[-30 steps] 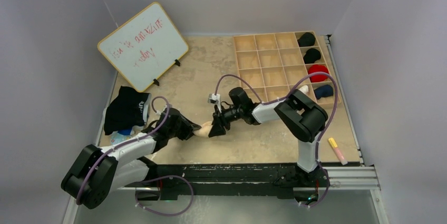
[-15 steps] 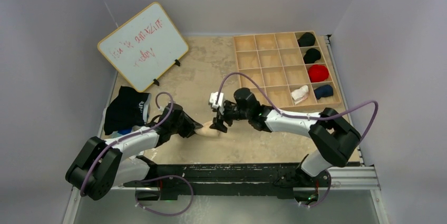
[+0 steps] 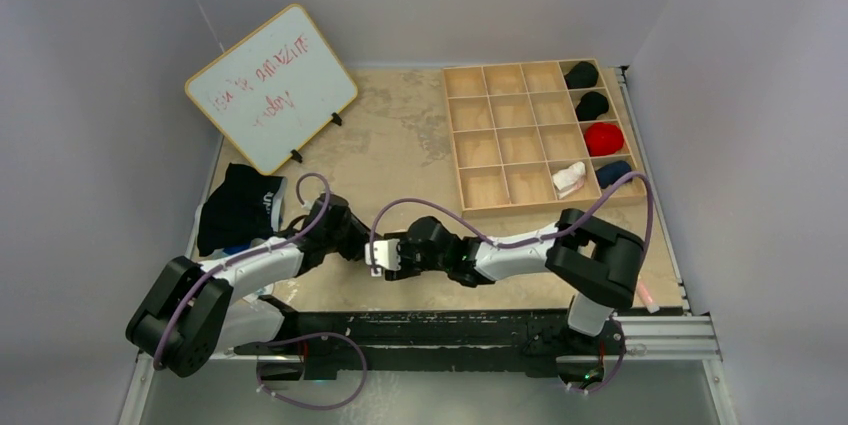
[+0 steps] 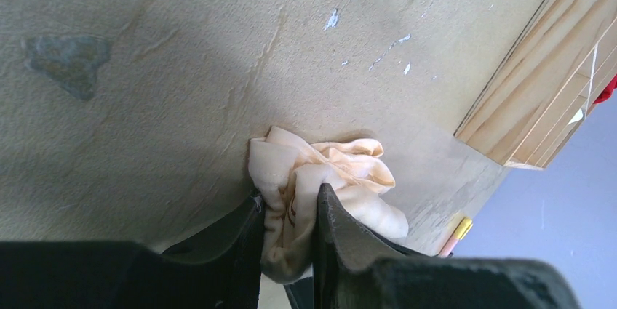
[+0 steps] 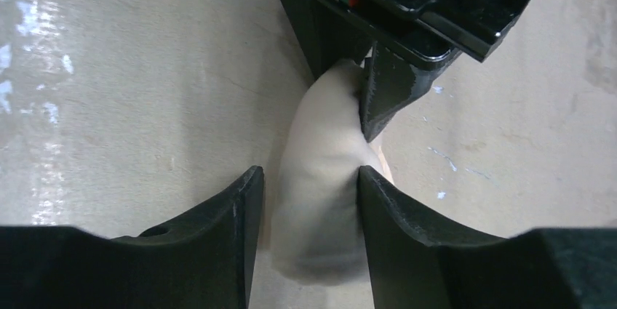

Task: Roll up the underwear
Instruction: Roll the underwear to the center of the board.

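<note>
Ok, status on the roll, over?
Left tool clamped on cream underwear. Right tool open, straddling its other end, not pinching. Tools close head-on, mind contact.

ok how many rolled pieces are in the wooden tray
5. Four fill the right column of the tray: back black roll, second black roll, red roll, navy roll at the front. The white roll sits just left of it.

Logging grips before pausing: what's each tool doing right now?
Left tool: closed on the underwear.
Right tool: astride the same underwear; grip cannot be told.
</note>
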You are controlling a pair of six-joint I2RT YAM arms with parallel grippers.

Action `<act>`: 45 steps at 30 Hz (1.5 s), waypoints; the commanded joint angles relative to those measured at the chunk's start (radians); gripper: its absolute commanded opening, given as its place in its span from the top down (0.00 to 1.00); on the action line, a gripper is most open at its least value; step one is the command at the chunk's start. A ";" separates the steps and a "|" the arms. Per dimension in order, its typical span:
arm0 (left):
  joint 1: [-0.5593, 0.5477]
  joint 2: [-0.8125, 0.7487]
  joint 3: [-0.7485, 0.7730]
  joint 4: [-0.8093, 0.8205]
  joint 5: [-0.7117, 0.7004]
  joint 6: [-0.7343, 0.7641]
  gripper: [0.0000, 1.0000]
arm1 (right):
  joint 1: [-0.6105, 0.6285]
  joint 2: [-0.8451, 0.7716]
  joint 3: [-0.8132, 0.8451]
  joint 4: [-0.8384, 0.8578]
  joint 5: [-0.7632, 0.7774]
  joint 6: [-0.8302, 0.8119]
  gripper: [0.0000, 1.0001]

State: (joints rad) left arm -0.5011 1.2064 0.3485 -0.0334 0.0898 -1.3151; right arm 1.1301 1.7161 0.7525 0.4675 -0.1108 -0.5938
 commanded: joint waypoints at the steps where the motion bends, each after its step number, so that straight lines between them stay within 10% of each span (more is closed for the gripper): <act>1: -0.007 0.032 -0.024 -0.188 -0.051 0.072 0.91 | 0.014 0.011 -0.067 0.051 0.180 -0.036 0.49; 11: -0.006 0.011 -0.011 -0.219 -0.064 0.089 0.91 | 0.013 0.063 -0.047 0.025 0.217 -0.027 0.41; 18: -0.007 0.000 -0.014 -0.221 -0.060 0.085 0.90 | 0.011 0.071 -0.055 -0.012 0.116 0.028 0.82; 30: -0.007 -0.250 -0.199 0.006 0.006 -0.019 0.42 | -0.246 0.216 0.055 0.037 -0.663 0.574 0.89; 40: -0.007 -0.194 -0.209 0.053 -0.014 -0.026 0.44 | -0.306 0.298 0.089 0.090 -0.768 0.776 0.83; 45: -0.007 -0.104 -0.195 0.098 0.000 -0.014 0.72 | -0.308 0.307 0.132 0.041 -0.807 0.788 0.68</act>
State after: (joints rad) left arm -0.4999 1.0264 0.1719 0.1184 0.0818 -1.3571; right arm 0.8158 1.9797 0.8745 0.6636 -0.8959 0.1581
